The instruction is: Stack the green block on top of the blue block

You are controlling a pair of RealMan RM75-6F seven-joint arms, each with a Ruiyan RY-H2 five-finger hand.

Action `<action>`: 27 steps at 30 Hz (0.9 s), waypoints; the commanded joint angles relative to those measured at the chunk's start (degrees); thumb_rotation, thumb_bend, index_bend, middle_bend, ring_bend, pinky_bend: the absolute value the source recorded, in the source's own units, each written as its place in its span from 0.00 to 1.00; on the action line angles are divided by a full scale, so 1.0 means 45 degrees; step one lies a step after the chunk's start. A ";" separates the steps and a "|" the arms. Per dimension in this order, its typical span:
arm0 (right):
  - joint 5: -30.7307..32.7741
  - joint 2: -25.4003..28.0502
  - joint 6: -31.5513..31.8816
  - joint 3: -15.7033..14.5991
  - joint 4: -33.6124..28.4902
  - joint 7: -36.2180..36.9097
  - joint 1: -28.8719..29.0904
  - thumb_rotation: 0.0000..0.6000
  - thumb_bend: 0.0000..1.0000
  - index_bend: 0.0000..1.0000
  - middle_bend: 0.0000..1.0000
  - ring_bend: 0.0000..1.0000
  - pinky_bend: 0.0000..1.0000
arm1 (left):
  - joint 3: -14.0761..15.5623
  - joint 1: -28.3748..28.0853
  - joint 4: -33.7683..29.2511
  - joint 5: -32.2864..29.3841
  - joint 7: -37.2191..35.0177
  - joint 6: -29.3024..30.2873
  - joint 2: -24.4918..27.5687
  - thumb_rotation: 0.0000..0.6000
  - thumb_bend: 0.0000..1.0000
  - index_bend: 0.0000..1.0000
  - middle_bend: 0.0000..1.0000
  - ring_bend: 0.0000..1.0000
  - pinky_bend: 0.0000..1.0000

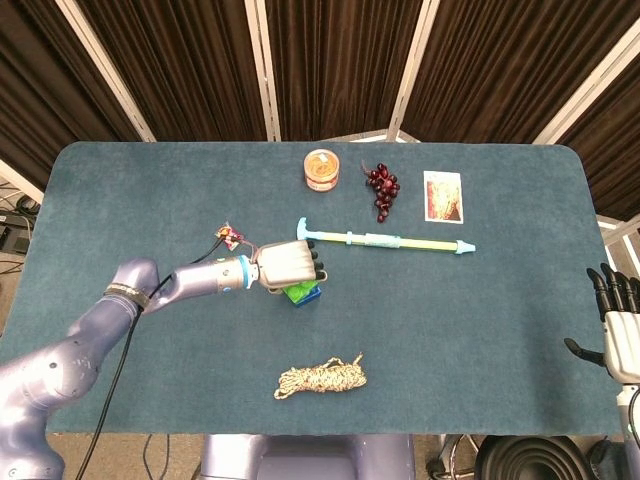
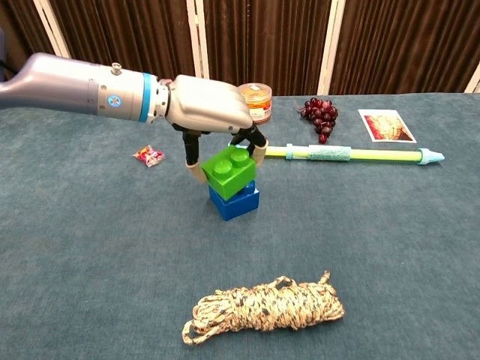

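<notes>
My left hand (image 2: 210, 109) grips the green block (image 2: 231, 171) between thumb and fingers, reaching in from the left. The green block sits tilted on top of the blue block (image 2: 235, 202), touching its studs. In the head view the left hand (image 1: 290, 264) covers most of both blocks; only a sliver of the green block (image 1: 297, 293) and of the blue block (image 1: 312, 295) shows. My right hand (image 1: 622, 328) hangs at the far right edge, off the table, fingers spread and holding nothing.
A coiled rope (image 2: 264, 307) lies near the front. Behind the blocks lie a long yellow-and-teal pump (image 2: 334, 154), an orange jar (image 2: 253, 103), grapes (image 2: 320, 116) and a picture card (image 2: 386, 125). A small candy wrapper (image 2: 148, 155) lies left of the blocks.
</notes>
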 commanded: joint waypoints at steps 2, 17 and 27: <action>0.0018 0.0003 0.0006 0.0038 -0.0010 -0.0008 -0.0017 1.00 0.00 0.00 0.00 0.00 0.00 | 0.0223 -0.0105 0.0533 -0.0115 -0.0172 0.0147 -0.0385 1.00 0.05 0.71 0.55 0.46 0.40; 0.0002 -0.0020 -0.0059 0.0112 0.0017 -0.0007 -0.0048 1.00 0.00 0.00 0.00 0.00 0.00 | 0.0962 -0.0075 0.1753 -0.0529 -0.0476 0.0089 -0.1187 1.00 0.05 0.71 0.55 0.46 0.40; 0.0067 -0.0061 -0.0113 0.0158 0.0034 -0.0087 -0.0062 1.00 0.00 0.00 0.00 0.00 0.00 | 0.1311 -0.0078 0.2249 -0.0674 -0.0524 -0.0080 -0.1631 1.00 0.05 0.56 0.45 0.39 0.38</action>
